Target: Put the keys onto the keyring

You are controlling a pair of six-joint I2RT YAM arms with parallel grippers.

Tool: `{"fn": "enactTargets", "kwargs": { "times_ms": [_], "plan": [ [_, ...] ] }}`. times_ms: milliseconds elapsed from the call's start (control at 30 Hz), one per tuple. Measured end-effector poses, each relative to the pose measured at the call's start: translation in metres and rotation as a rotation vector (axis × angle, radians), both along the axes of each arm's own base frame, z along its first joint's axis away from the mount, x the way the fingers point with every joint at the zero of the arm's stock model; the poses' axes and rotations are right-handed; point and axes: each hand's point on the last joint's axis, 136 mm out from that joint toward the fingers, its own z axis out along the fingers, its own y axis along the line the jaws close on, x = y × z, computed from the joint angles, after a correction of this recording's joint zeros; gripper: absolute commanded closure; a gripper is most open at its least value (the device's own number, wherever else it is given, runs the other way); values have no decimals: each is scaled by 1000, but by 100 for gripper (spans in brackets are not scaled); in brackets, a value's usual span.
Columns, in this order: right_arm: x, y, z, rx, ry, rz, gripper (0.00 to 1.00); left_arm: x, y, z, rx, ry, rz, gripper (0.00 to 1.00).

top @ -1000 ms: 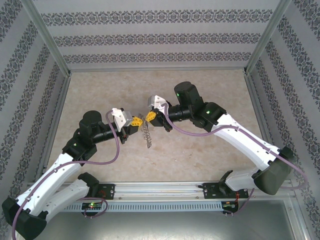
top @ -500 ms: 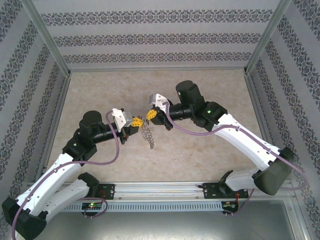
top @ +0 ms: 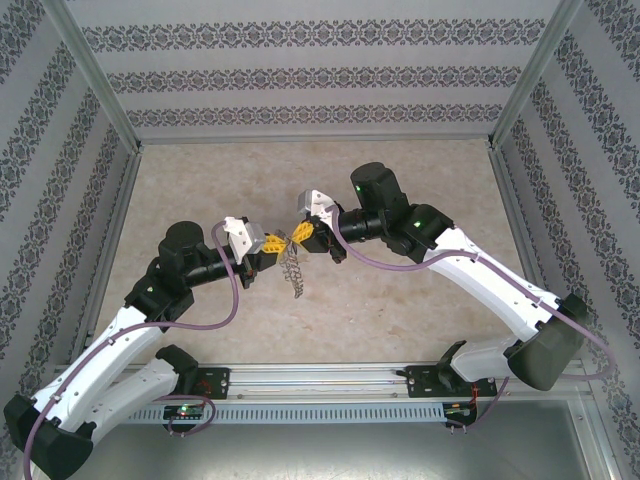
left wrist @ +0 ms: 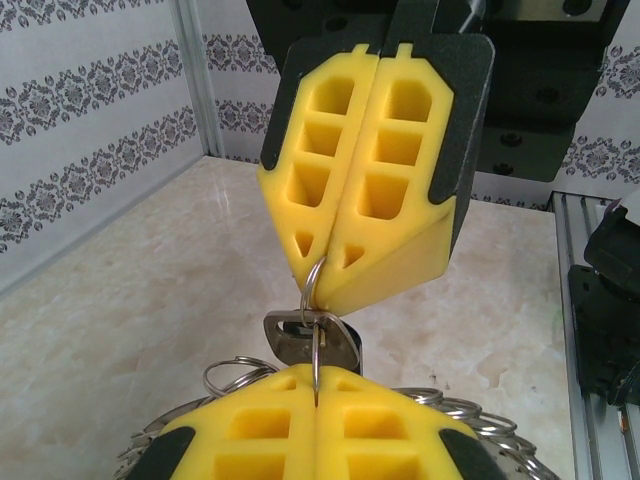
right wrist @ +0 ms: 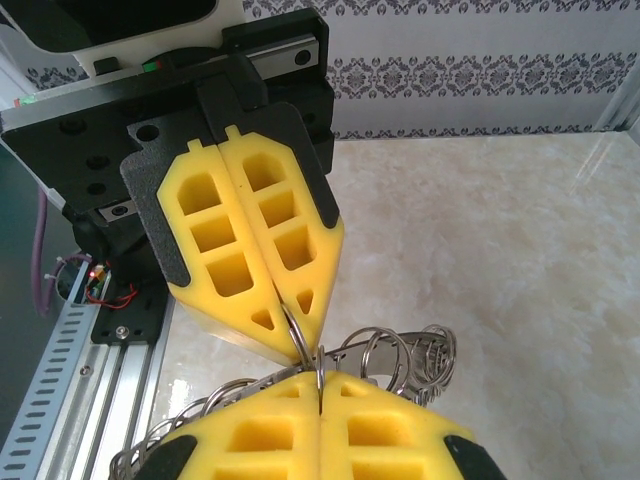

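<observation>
1. Keys (top: 292,270) hang in a jagged silver-grey bunch right under the spot where the two pincers meet. In the overhead view they trail toward 6 o'clock. Whether the lowest one touches the worktop (top: 400,310) cannot be told.
2. The left pincer (top: 272,243) is fully closed, its yellow pads pressed flat together. The thin wire keyring (left wrist: 311,300) is nipped in the seam at its tips.
3. The right pincer (top: 300,233) is just as tightly closed and pinches another ring from the opposite side. In the left wrist view it comes in tilted from 12 o'clock, its tips just short of the left pincer's.
4. In that view one key shows its flat head on the keyring, between the two sets of pads.
5. In the right wrist view a cluster of split rings (right wrist: 405,355) spreads toward 3 o'clock from the pinch point, behind the right pincer's pads.
6. The left arm (top: 120,335) rises from its base at 7 o'clock. It bends at a dark elbow and lays its forearm toward 3 o'clock.
7. The right arm (top: 490,275) climbs from 5 o'clock toward 11 o'clock, then turns its wrist toward 9 o'clock. Green lights (top: 414,224) glow on its dark joints.
8. A purple cable (top: 225,300) loops beside the left forearm.
9. Striped, patterned walls (top: 300,75) close in the worktop at 9, 12 and 3 o'clock.
</observation>
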Motion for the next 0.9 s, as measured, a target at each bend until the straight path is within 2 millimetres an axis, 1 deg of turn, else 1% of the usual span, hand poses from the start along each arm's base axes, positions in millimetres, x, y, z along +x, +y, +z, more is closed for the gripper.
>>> {"fn": "enactTargets", "kwargs": {
  "times_ms": [333, 900],
  "plan": [
    [-1, -1, 3, 6, -7, 0, 100, 0, 0, 0, 0, 0, 0, 100],
    [-4, -1, 2, 3, 3, 10, 100, 0, 0, 0, -1, 0, -3, 100]
  ]
}}
